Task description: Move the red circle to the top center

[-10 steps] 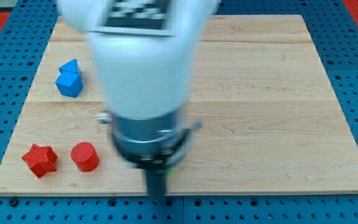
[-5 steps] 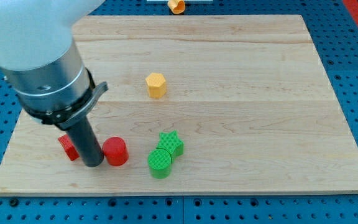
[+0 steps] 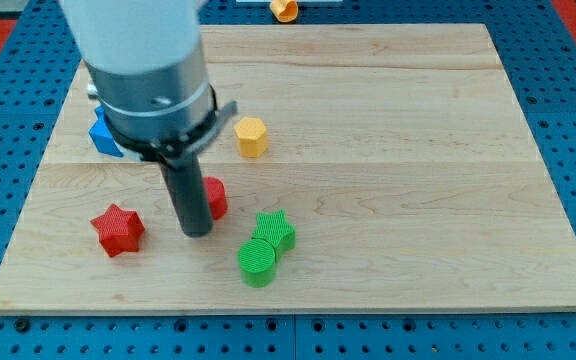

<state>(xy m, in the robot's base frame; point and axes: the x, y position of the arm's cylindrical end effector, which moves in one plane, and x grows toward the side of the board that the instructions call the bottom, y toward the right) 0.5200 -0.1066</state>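
The red circle (image 3: 215, 197) lies left of the board's middle, partly hidden behind my rod. My tip (image 3: 197, 233) rests on the board just at the circle's lower left, touching it or nearly so. The red star (image 3: 117, 229) lies to the tip's left. The top centre of the wooden board (image 3: 418, 150) is far above the circle.
A yellow hexagon (image 3: 251, 136) stands above the red circle. A green star (image 3: 274, 230) and a green circle (image 3: 257, 262) touch each other at the lower right of the tip. A blue block (image 3: 103, 137) is half hidden behind the arm. An orange block (image 3: 284, 9) lies beyond the board's top edge.
My tip moved right and up from the board's lower left, pushing the red circle up and to the right. The red star is now uncovered.
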